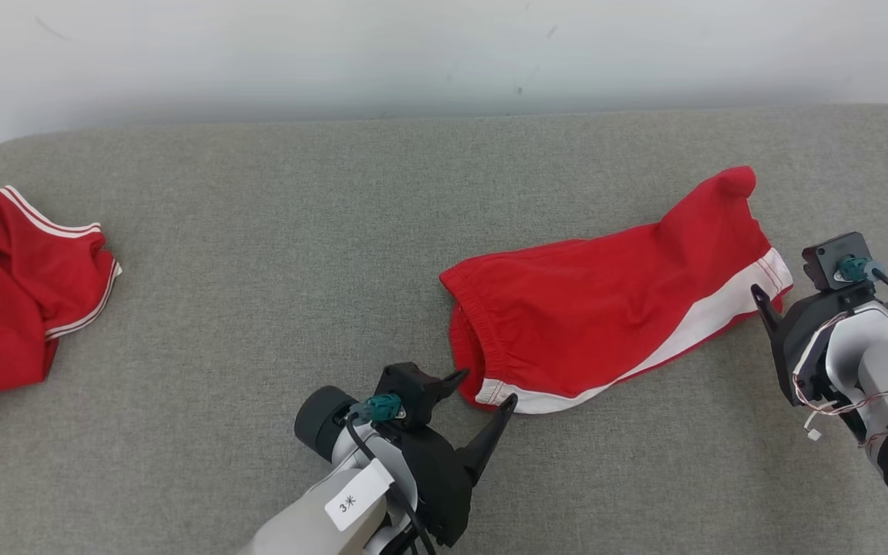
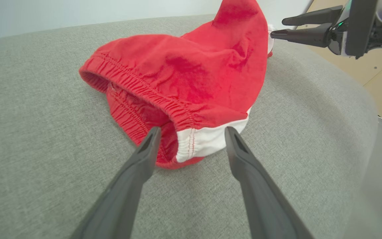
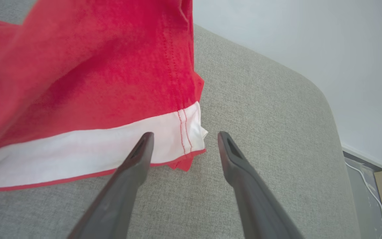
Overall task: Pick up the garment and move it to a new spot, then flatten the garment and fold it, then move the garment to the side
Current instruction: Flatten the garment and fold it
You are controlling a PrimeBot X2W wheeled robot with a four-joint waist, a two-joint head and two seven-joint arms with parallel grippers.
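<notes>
Close wide-open left gripper [image 2: 192, 131] on waistband [image 2: 138, 89], wide-open right gripper [image 3: 185, 135] on hem [image 3: 191, 127]; tug shorts [image 1: 606, 308] taut, flat.

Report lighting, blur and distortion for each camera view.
Head view: soft, even light, sharp throughout, barely any shadow by the red cotton shorts with a white side stripe. Left wrist view: wide-angle bending curves the far edge of the grey woven cushion. Right wrist view: the shorts' near red cloth at upper left is blurred; the white wall is bright.
</notes>
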